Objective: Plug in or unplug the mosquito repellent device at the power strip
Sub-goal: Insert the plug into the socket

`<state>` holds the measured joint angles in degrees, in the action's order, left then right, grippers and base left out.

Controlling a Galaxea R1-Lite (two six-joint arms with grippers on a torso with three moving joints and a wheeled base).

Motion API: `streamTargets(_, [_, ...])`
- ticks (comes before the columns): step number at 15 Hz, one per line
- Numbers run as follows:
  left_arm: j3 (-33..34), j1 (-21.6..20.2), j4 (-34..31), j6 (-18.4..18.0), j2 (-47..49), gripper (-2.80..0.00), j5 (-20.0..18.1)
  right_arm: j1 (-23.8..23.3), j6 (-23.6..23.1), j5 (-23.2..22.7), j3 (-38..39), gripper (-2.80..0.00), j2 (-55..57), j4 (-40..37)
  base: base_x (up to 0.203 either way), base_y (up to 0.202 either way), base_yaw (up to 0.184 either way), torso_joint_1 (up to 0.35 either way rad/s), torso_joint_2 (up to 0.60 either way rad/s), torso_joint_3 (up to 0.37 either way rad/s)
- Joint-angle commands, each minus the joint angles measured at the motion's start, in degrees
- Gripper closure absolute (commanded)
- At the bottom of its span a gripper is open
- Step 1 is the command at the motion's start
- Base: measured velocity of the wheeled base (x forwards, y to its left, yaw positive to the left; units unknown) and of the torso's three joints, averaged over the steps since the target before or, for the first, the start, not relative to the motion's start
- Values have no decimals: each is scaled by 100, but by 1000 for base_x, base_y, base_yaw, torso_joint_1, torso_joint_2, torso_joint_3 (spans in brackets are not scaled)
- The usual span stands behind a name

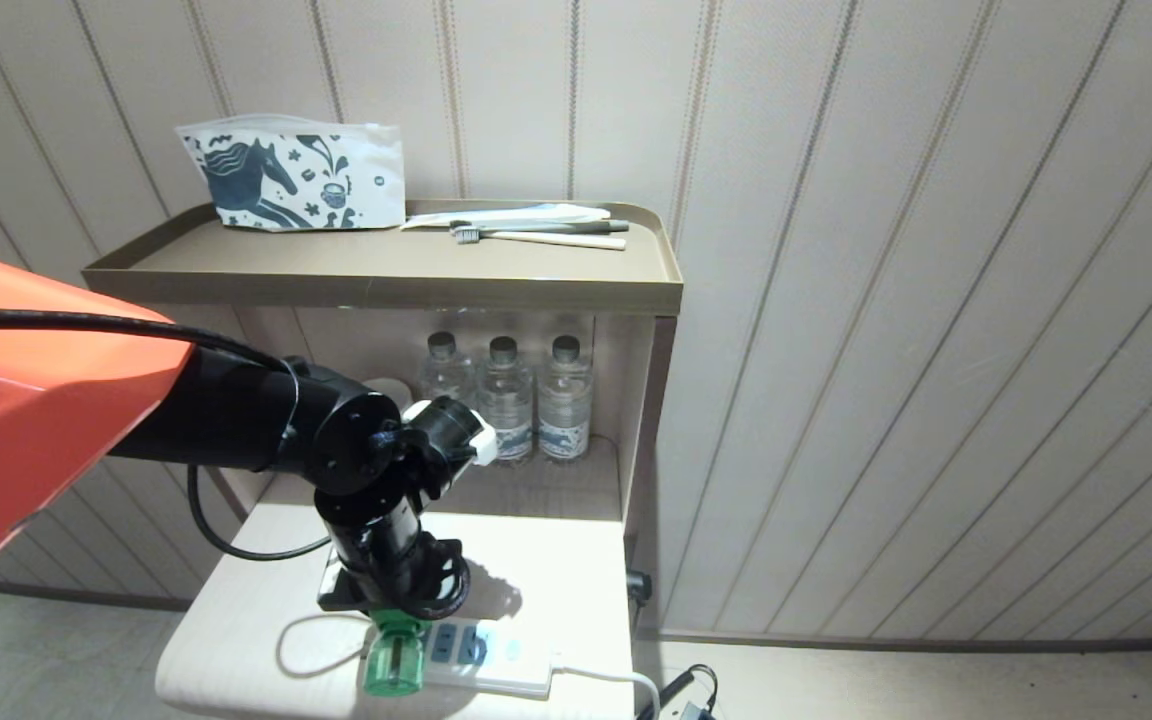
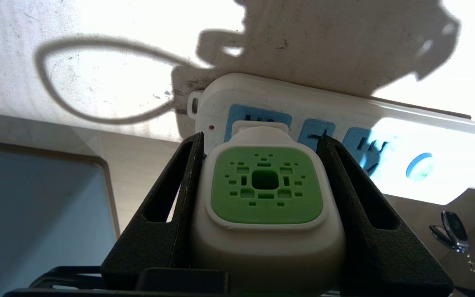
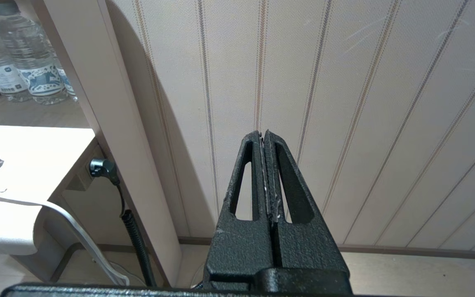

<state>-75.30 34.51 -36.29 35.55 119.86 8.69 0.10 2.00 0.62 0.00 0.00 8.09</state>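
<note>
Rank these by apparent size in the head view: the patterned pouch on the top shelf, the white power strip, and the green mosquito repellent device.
1. White pouch with dark blue horse pattern, clearly largest.
2. Long flat white power strip, partly hidden.
3. Small green mosquito repellent device, smallest, held by the left gripper.

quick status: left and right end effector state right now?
Left end effector: closed on the mosquito repellent device, at the power strip.
Right end effector: shut, empty, parked.
</note>
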Motion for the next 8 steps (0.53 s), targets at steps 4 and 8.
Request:
streamTargets(4, [-20, 3, -1, 22, 195, 0, 0, -1, 2, -1, 0, 0, 0, 8, 0, 0, 0, 0, 0, 0])
streamTargets(8, [-11, 3, -1, 31, 205, 0, -8, -1, 2, -1, 0, 0, 0, 8, 0, 0, 0, 0, 0, 0])
